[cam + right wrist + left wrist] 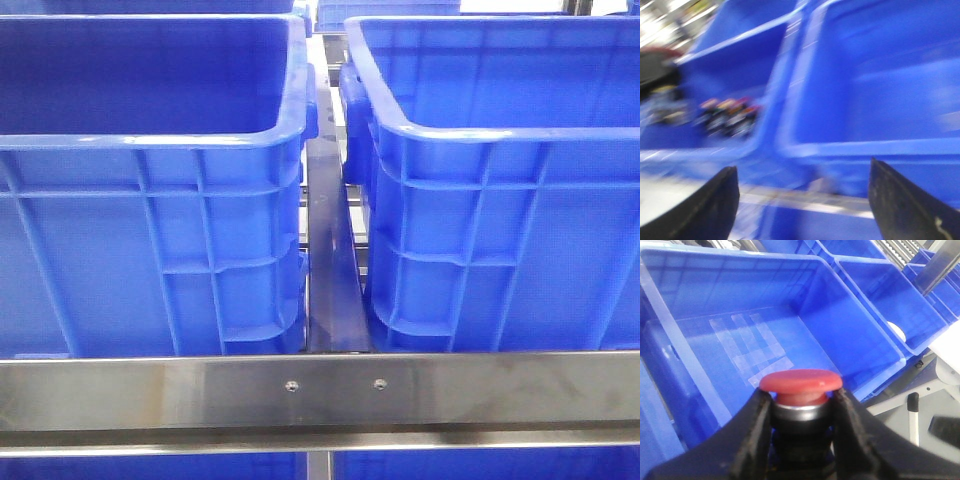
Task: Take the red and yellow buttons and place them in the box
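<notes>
In the left wrist view my left gripper is shut on a red button with a silver collar and black body, held above a large empty blue box. In the right wrist view, which is blurred, my right gripper is open and empty above the rims of two blue bins. Several buttons with red and yellow caps lie in a heap in one of these bins. Neither gripper shows in the front view.
The front view shows two large blue bins, one on the left and one on the right, with a dark gap between them and a steel rail in front. More blue bins stand beyond the empty box.
</notes>
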Available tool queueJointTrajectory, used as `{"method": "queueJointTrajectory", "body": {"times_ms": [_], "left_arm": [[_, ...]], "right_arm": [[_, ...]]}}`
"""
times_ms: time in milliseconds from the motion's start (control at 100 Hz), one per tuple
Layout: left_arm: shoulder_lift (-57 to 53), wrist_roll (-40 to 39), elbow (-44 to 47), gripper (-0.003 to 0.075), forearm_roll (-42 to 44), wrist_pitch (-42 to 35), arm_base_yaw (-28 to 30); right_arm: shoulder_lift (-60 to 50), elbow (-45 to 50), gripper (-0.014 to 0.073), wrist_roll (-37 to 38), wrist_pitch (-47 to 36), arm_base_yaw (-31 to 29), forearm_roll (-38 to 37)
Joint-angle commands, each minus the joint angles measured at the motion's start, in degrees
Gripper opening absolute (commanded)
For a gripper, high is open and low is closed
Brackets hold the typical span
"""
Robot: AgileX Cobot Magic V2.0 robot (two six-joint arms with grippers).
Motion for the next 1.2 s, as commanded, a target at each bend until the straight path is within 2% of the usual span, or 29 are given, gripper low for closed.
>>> {"method": "queueJointTrajectory", "body": {"times_ms": [0, 90, 160, 370, 530, 800, 900, 1190], "left_arm": [[-1.2, -0.3, -1.6, -0.0019, -0.6, -5.0, -0.4], [-1.2, -0.3, -1.6, -0.0019, -0.6, -5.0, -0.4], [-1.2, -0.3, -1.6, -0.0019, -0.6, -5.0, -0.4], [-1.2, -0.3, -1.6, -0.0019, -0.6, -5.0, -0.4], [-1.2, -0.3, -1.6, -0.0019, -0.6, -5.0, -0.4], [-1.2, -0.3, -1.6, -0.0019, -0.6, -5.0, -0.4], [-1.2, -0.3, -1.6, -0.0019, -0.6, -5.0, -0.4], [-1.2, -0.3, -1.6, -0.0019, -0.6, -5.0, -0.4]], "right_arm": [[5.3, -2.6, 0.0560, -12.3, 0.9, 0.0, 17.3], [9.9, -2.6, 0.0560, -22.0, 4.7, 0.0, 29.7], [13.2, -2.6, 0.0560, -27.2, 7.7, 0.0, 36.6], [22.1, -2.6, 0.0560, -36.9, 13.0, 0.0, 46.7], [26.8, -4.0, 0.0560, -40.5, 14.6, 0.0, 47.7], [30.8, -9.7, 0.0560, -41.5, 14.6, 1.0, 45.5], [31.7, -10.1, 0.0560, -41.5, 12.1, 4.6, 44.9], [35.3, -11.2, 0.0560, -41.8, -4.6, 19.9, 43.0]]}}
